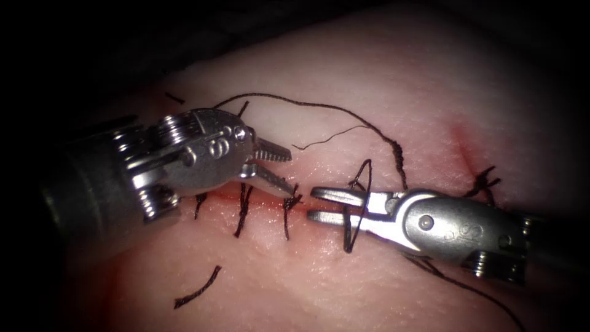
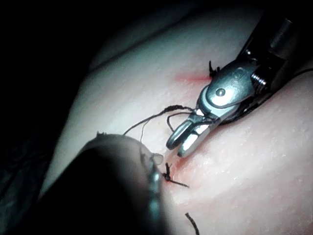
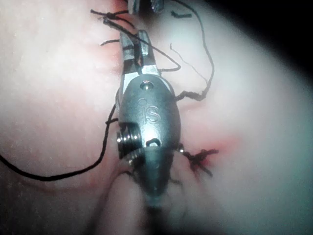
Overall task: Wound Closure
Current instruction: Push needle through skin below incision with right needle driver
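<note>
Now, line by line:
Left tool: my jaws stand parted, holding nothing; the lower tip comes down just beside the knot on the cut, and I cannot tell whether it touches.
Right tool: my jaws are slightly parted with a narrow gap, gripping nothing; a loop of thread is wound round them behind the tips. The left wrist view shows the same tool with daylight between the two jaws.
Thread: from the loop it climbs through a twisted stretch, arcs over the tissue toward my left tool, and a thin free end branches off between the tools. Another strand trails out under my right tool's body toward the frame edge.
Cut: it runs between the two tools, with red fluid along it and dark stitches crossing it left of the knot.
Cut ends: one loose piece lies on the tissue below the cut.
Hard to make out: the needle I cannot find; a further knot is half covered by my right tool's body.
Right wrist view: my right tool has thread crossing its jaws.
</note>
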`<action>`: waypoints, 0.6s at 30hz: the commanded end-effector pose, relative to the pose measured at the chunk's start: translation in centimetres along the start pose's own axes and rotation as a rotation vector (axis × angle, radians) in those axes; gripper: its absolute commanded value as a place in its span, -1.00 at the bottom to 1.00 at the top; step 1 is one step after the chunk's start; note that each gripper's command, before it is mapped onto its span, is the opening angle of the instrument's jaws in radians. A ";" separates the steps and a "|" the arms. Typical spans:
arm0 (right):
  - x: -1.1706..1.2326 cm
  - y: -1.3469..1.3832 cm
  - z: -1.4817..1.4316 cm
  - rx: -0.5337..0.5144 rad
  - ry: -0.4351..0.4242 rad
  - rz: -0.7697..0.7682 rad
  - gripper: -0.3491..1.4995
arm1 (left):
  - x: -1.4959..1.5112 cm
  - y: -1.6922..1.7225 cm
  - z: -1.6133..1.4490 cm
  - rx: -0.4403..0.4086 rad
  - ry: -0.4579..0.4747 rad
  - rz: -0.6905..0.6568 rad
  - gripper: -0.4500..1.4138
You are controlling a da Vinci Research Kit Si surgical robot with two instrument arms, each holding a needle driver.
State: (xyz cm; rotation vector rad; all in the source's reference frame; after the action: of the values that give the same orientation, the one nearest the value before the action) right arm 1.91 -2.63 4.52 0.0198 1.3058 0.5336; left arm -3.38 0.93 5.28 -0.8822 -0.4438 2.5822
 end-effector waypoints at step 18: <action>0.01 0.38 0.29 0.008 -0.029 0.414 -1.00 | 0.09 1.14 0.28 0.050 0.150 0.039 -0.84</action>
State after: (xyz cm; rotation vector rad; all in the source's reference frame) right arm 1.92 -2.30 4.71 0.3214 1.2729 0.8869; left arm -3.88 -0.17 4.96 -1.0662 -0.3247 2.5261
